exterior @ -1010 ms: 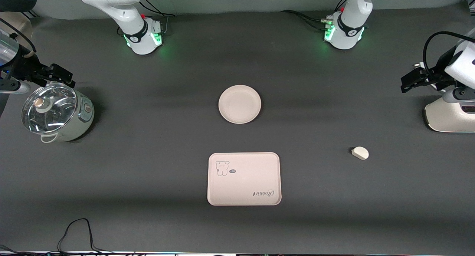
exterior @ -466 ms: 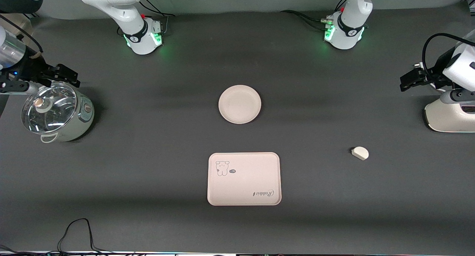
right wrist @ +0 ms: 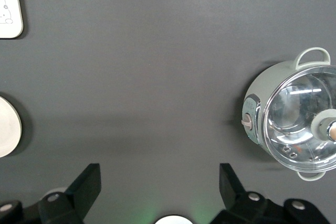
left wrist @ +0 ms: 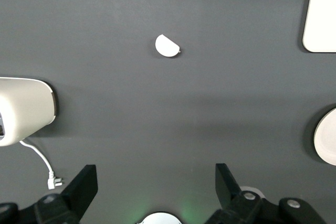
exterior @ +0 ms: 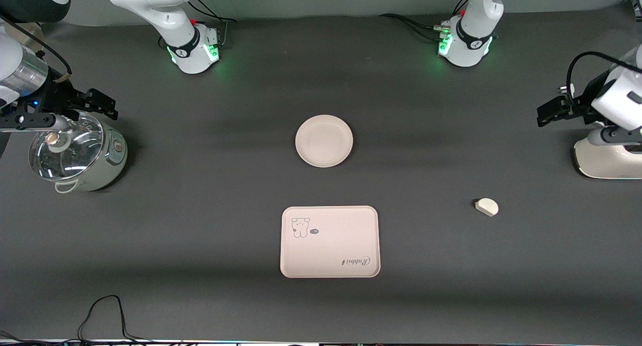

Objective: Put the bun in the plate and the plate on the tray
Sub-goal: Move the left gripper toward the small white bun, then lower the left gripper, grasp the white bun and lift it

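Nothing yet grasped: small white half-round bun (exterior: 486, 206) alone at frame lower right, round cream plate (exterior: 324, 141) mid-frame above rectangular bear-printed tray (exterior: 329, 241), left gripper (exterior: 546, 113) and right gripper (exterior: 100, 103) spread wide, empty at frame edges

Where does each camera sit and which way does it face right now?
Front view: high across the table, facing both arm bases; round cream plate, rectangular bear-print tray, small white bun.
Left wrist view: looks down past the open left gripper at the bun.
Right wrist view: looks down past the open right gripper; glass-lidded green pot alongside.
Shared: both wrist views catch the plate's and tray's edges.
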Motion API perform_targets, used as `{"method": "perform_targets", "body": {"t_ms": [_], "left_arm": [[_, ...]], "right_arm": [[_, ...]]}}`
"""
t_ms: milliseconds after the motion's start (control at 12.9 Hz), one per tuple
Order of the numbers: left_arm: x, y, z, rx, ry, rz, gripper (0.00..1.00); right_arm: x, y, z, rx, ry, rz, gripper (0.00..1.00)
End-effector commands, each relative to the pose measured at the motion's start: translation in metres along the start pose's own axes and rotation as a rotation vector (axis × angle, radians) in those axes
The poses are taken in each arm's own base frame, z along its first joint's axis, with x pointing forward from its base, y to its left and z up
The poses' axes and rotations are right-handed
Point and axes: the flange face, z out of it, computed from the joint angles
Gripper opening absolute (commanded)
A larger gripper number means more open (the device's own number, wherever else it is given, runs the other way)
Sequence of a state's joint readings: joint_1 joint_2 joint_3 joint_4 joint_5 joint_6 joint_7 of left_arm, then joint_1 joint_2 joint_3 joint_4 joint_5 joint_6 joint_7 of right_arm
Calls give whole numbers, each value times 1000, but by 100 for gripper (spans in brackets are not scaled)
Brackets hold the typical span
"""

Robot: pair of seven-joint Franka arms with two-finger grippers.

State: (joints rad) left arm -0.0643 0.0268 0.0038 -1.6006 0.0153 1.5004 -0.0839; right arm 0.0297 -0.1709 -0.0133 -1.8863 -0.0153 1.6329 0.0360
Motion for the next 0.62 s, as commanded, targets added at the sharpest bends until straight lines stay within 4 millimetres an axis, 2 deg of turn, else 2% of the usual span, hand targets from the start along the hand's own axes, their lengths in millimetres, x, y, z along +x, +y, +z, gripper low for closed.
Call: {"method": "perform_targets", "body": {"t_ms": [0,155,311,544], "left_arm": [[15,9,19,-10,-33,26,100],[28,32,58,-3,-28,56,100],[52,28,108,-6,-14,49,100],[101,17,193,-12,-15,17,100]], "right_arm": [[18,-2,0,-4,0,-12,100],[18,-1,0,-3,-3,-10,100],[20,-1,4,-5,-11,-11,100],[30,-1,9,-4,-11,-9,100]]}}
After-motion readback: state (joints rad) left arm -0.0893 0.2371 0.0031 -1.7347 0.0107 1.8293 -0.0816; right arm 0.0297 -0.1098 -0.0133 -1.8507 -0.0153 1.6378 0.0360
